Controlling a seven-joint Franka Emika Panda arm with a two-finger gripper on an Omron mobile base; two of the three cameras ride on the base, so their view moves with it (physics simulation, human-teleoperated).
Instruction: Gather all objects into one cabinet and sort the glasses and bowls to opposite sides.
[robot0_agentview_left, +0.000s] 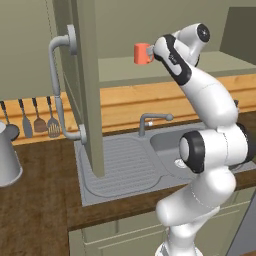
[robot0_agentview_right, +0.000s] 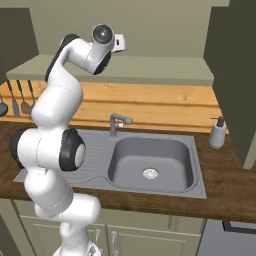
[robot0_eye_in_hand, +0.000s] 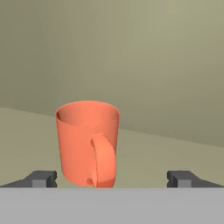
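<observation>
Upright, the coral-orange mug (robot0_eye_in_hand: 87, 142) stands between the wide-open, empty claw (robot0_eye_in_hand: 111, 178)

A dark wooden counter (robot0_agentview_right: 225, 185) runs across the kitchen, with a grey steel sink (robot0_agentview_right: 150, 162) set into it. The sink has a ribbed draining board (robot0_agentview_left: 122, 167) on its left and a round drain (robot0_agentview_right: 150, 173) in the basin. A grey tap (robot0_agentview_right: 118, 122) stands at the far edge of the sink. Behind the counter the wall is faced with light wood boards (robot0_agentview_right: 160, 107). Dark kitchen utensils (robot0_agentview_left: 37, 120) hang on that wall at the left. A grey soap dispenser (robot0_agentview_right: 217, 132) stands on the counter to the right of the sink. Pale-green base cabinets (robot0_agentview_right: 150, 235) sit under the counter. The upper wall (robot0_agentview_right: 165, 25) is plain olive. The light is even and soft.
</observation>
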